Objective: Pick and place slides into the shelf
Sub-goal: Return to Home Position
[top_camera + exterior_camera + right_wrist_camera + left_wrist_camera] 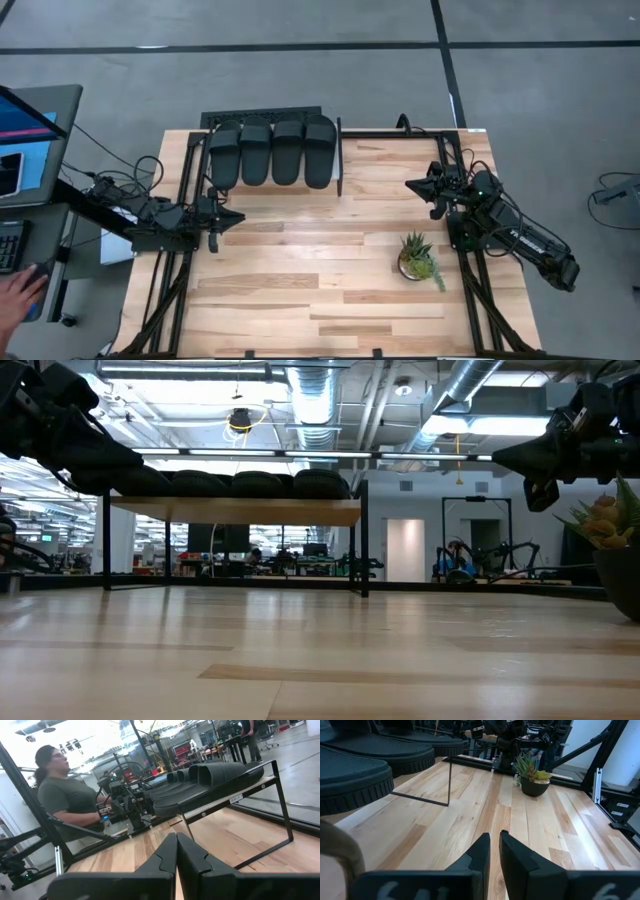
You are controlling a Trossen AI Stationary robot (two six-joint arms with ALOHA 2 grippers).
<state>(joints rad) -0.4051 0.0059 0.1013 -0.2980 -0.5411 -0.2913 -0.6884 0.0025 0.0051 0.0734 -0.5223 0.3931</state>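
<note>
Several black slides (272,152) lie side by side on top of the low shelf (338,160) at the table's far edge; the low view shows the slides (240,484) resting by their soles on the plank (240,511), and the right wrist view shows the slides (210,782) in a row. My left gripper (238,217) hovers near the table's left edge, just in front of the shelf, shut and holding nothing; its fingers (492,851) point across the bare table. My right gripper (410,184) hovers by the right edge, shut and holding nothing (176,845).
A small potted plant (417,257) stands on the table toward the near right, close to the right arm. A person (65,795) sits beyond the table's left edge, a hand (20,290) on a desk there. The wooden tabletop (320,280) lies bare in the middle.
</note>
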